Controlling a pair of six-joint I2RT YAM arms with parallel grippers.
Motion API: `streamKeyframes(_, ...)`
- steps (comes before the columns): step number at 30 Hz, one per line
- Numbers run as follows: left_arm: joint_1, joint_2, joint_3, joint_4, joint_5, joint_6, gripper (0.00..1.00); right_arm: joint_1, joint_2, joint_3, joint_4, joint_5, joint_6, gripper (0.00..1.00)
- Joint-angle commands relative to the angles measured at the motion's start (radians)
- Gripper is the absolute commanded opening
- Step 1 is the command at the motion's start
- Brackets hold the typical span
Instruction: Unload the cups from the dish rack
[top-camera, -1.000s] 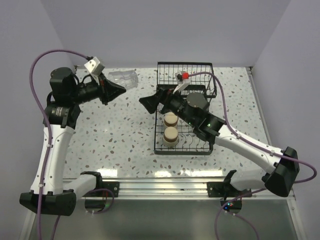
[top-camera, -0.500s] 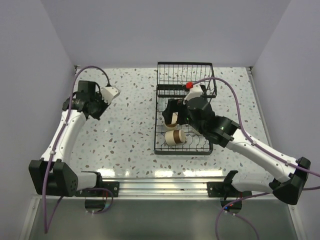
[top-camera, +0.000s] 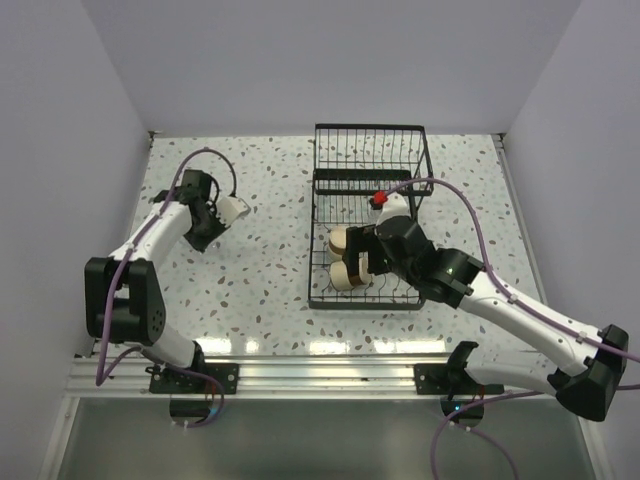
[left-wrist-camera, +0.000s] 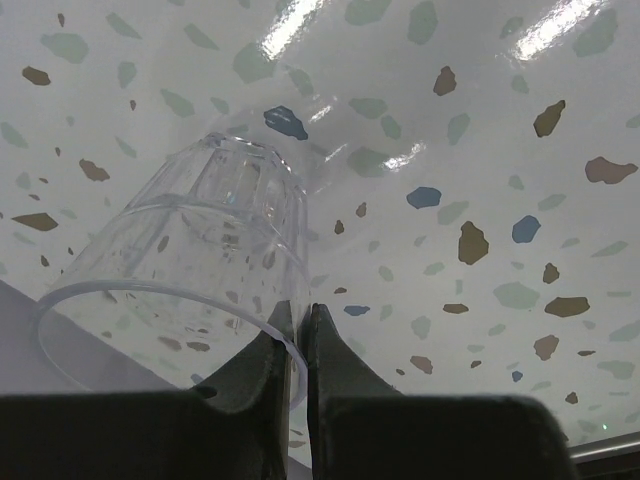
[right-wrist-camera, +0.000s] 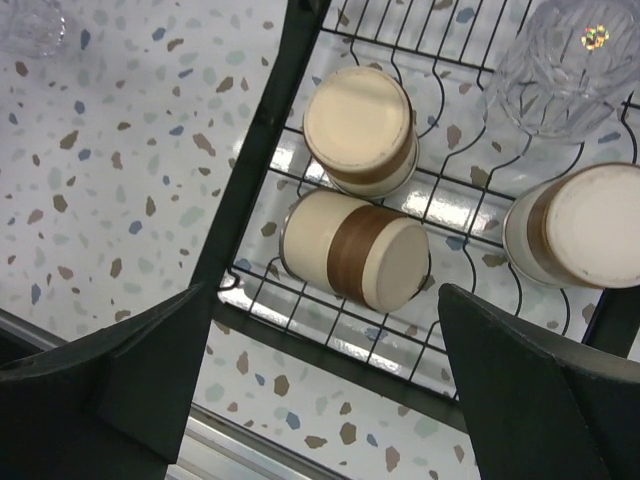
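My left gripper (top-camera: 222, 212) (left-wrist-camera: 297, 310) is shut on the rim of a clear cup (top-camera: 236, 208) (left-wrist-camera: 215, 230), one finger inside and one outside, holding it tilted low over the table left of the dish rack (top-camera: 366, 128). My right gripper (top-camera: 358, 258) (right-wrist-camera: 325, 290) is open and empty above the rack's (right-wrist-camera: 330, 345) front left part. Under it one brown cup (right-wrist-camera: 355, 248) (top-camera: 346, 276) lies on its side, and another (right-wrist-camera: 360, 130) (top-camera: 338, 240) stands upside down. A third brown cup (right-wrist-camera: 580, 225) and a clear cup (right-wrist-camera: 565, 60) are in the rack further right.
The speckled table (top-camera: 260, 270) has white walls on three sides. A metal rail (top-camera: 320, 375) with the arm bases runs along the near edge. The taller basket section (top-camera: 370, 150) is at the rack's far end.
My left arm has swung down and outward, lowering the clear cup to the table. My right gripper has moved over the brown cups, and the nearer one has tipped onto its side.
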Motion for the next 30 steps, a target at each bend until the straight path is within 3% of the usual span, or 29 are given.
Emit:
streamKeyframes(1,-0.010,0.015,0.020,0.030,-0.014,0.036,0.00,-0.005,-0.050,-0.049,-0.014,-0.035,0.038,0.98)
streamKeyframes(8,-0.021,0.020,0.037,0.035,-0.011,0.028,0.28,-0.039,-0.051,-0.102,0.008,-0.058,0.066,0.98)
streamKeyframes(12,-0.021,-0.003,0.054,0.024,0.003,0.019,0.55,-0.079,-0.053,-0.157,0.072,-0.127,0.099,0.98)
streamKeyframes(15,-0.022,-0.038,0.083,0.006,0.036,0.010,0.68,-0.134,-0.053,-0.230,0.200,-0.213,0.144,0.98)
streamKeyframes(19,-0.028,-0.094,0.171,-0.031,0.118,-0.036,0.75,-0.196,-0.027,-0.324,0.351,-0.354,0.204,0.98)
streamKeyframes(23,-0.067,-0.202,0.227,-0.028,0.266,-0.096,0.76,-0.223,-0.034,-0.381,0.408,-0.331,0.257,0.98)
streamKeyframes(30,-0.292,-0.287,0.206,0.016,0.435,-0.252,0.70,-0.245,-0.008,-0.455,0.500,-0.286,0.366,0.98)
